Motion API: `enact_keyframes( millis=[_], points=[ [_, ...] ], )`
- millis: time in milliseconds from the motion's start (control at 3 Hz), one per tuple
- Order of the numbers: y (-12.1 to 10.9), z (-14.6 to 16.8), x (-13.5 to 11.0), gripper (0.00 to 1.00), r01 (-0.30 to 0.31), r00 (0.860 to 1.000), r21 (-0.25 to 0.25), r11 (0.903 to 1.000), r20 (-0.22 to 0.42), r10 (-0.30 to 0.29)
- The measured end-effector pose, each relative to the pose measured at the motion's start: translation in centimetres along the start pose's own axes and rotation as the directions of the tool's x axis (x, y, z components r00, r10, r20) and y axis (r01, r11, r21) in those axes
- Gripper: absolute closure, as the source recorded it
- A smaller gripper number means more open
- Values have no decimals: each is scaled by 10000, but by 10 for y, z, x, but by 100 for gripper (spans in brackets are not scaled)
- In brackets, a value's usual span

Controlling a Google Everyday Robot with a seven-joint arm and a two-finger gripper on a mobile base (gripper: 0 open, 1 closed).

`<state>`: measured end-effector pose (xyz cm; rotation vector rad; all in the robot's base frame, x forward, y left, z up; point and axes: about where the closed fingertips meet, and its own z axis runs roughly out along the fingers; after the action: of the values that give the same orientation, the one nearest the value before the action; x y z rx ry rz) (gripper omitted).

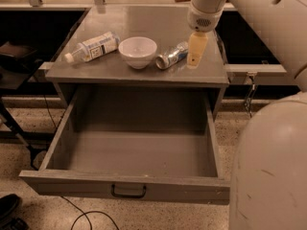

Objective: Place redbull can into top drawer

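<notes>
Here, the end effector [194, 61] hangs at the right side of the bench [144, 23], just right of the redbull can [172, 55] lying on its side; its grip cannot be told. Nearer, the top drawer [72, 183] stands pulled open.

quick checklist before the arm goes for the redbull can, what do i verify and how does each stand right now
1. Top drawer pulled open: ok.
2. Nothing lying inside the drawer: ok.
3. Redbull can in view, on its side on the cabinet top: ok.
4. Pincer centred over the can: not ok; it hangs at the can's right end, pointing down.
5. Gap between can and bowl: cannot tell; they look very close.
</notes>
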<state>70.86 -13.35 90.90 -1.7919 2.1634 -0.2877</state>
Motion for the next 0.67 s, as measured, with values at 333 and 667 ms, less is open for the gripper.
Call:
enact_keyframes(
  millis=[333, 667],
  points=[
    [10, 14, -15, 0, 98, 9998, -399, 9992, 180, -91],
    [14, 18, -21, 0, 130, 9993, -733, 9972, 368, -104]
  ],
)
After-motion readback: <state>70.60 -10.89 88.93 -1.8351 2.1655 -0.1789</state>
